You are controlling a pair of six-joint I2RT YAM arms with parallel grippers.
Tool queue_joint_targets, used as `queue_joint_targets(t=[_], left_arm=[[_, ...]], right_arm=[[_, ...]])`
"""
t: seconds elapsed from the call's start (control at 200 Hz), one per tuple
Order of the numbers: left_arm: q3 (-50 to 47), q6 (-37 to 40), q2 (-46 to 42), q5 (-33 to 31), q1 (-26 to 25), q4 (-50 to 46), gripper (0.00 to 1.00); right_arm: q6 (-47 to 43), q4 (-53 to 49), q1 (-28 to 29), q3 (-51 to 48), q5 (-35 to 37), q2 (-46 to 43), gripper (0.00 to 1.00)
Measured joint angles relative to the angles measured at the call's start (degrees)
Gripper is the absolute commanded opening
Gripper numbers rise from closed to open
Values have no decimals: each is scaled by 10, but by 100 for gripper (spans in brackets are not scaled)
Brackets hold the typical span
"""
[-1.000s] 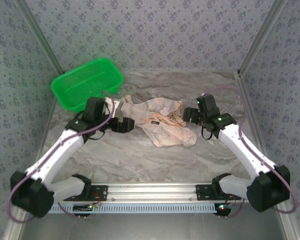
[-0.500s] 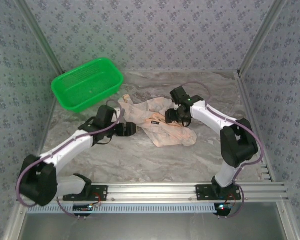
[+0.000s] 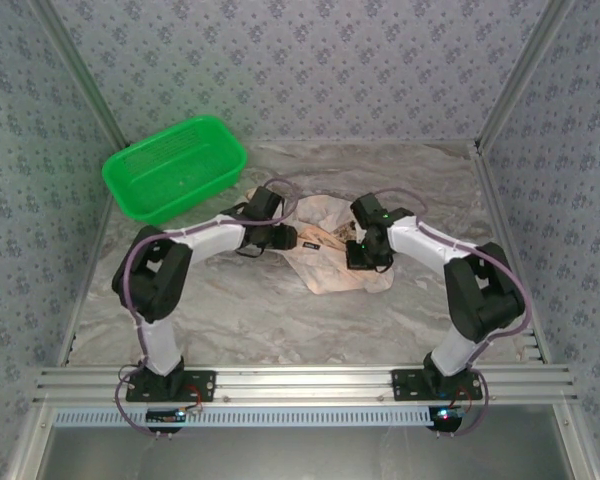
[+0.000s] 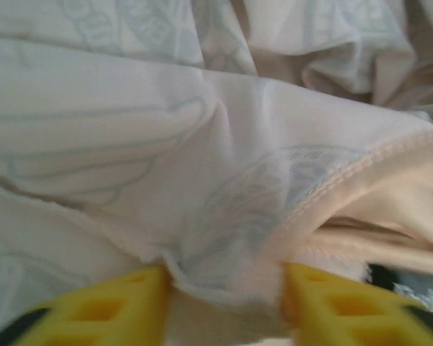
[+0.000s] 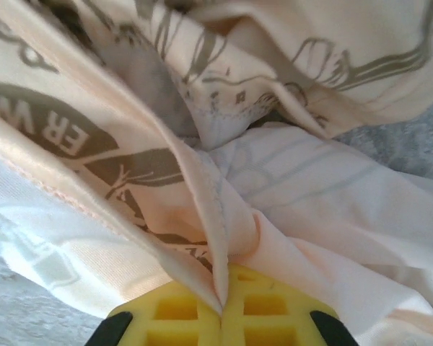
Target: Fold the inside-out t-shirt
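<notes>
Crumpled t-shirt (image 3: 325, 270), long axis far-left to near-right.

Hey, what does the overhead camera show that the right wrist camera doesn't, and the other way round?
Overhead: the green basket at the far left of the table, and the left claw at the t-shirt. Right wrist: the right claw shut on a fold of cloth, dark lettering beside it. Shared: the bunched t-shirt on the marbled table.
</notes>
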Motion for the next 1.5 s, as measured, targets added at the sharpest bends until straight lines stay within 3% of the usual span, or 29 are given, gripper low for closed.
queue_joint_targets(t=[0.04,0.25,0.42,0.525,0.625,0.79,0.93,1.034,1.139,1.334,1.499], left_arm=[[14,13,5,-13,0,-12,0],[90,58,-16,-31,-1,-60,0],[191,91,-85,-47,-14,-114,0],[211,103,-174,-95,-26,-130,0],[200,112,-283,-152,-28,-149,0],[149,122,-471,-205,-26,-175,0],[118,136,-586,-214,-26,-183,0],[121,147,-600,-220,-26,-183,0],[122,155,-558,-219,-26,-171,0],[139,156,-378,-164,-31,-105,0],[210,154,-208,-112,-54,-79,0]], right_arm=[[-5,2,-5,-1,0,-18,0],[-32,5,-20,11,18,-140,0],[-76,-3,-9,75,46,-260,0],[-114,-3,59,129,49,-317,0],[-136,-3,166,167,26,-332,0],[-163,-25,365,234,-18,-275,0],[-172,-33,435,270,-14,-228,0],[-155,-28,408,270,19,-237,0],[-106,-15,314,259,54,-267,0],[-11,-33,87,218,110,-319,0],[-2,-47,-7,198,114,-343,0]])
